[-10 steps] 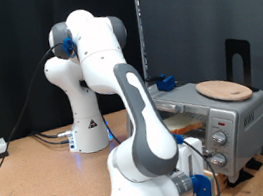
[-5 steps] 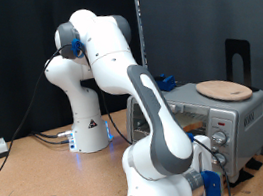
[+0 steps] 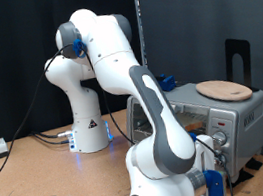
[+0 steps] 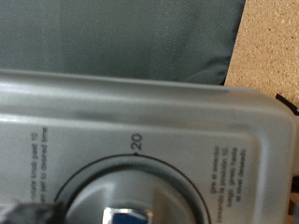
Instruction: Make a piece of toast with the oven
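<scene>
Gripper [image 3: 211, 162] at oven [image 3: 237, 113] knobs, fingertips hidden

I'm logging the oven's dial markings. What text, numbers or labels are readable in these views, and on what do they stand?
"20": on the oven front panel, above the knob dial arc, in the wrist view.
Small print on either side of the dial: too blurred to quote reliably.
Exterior view: panel markings by the knobs are too small to read.
The gripper can be made out.
</scene>
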Robot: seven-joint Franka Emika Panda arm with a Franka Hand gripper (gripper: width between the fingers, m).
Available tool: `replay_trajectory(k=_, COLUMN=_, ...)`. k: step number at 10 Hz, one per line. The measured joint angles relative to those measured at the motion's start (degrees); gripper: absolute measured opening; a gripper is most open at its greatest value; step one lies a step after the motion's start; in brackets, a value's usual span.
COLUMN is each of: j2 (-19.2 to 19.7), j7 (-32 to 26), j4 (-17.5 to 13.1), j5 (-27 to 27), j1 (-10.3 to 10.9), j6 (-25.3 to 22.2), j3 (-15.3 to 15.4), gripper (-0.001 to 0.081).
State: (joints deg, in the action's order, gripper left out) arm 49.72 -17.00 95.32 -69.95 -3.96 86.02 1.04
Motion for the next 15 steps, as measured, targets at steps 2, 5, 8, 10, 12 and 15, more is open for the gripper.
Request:
replay_trajectory(k=2, j2=-0.15, j7=-0.27, j4=0.06, j5=-0.33, j1=-0.01, j6=-0.04, j3=0.03, gripper=0.0397)
replay_trajectory(k=5, j2=-1.37, j7=-0.15, j4=0.84, j5=-0.35, j1=0.00, j6=-0.27, j3=0.05, gripper=0.0097)
replay_trajectory(k=8, j2=-2.18, j7=-6.33, j4=1.80, j5=-0.47, j1=0.00, j6=0.90, j3=0.15, gripper=0.0097)
replay_trajectory(k=10, j2=-4.29, j7=-19.70, j4=4.47, j5=-1.41, j1=-0.01, j6=3.19, j3=0.44, gripper=0.0097)
replay_trajectory(k=12, j2=-5.17, j7=-32.15, j4=6.36, j5=-3.41, j1=-0.26, j6=3.89, j3=0.52, gripper=0.0097)
replay_trajectory(k=15, j2=-5.22, j7=-36.75, j4=6.81, j5=-4.14, j1=-0.44, j6=3.74, j3=0.57, gripper=0.0097)
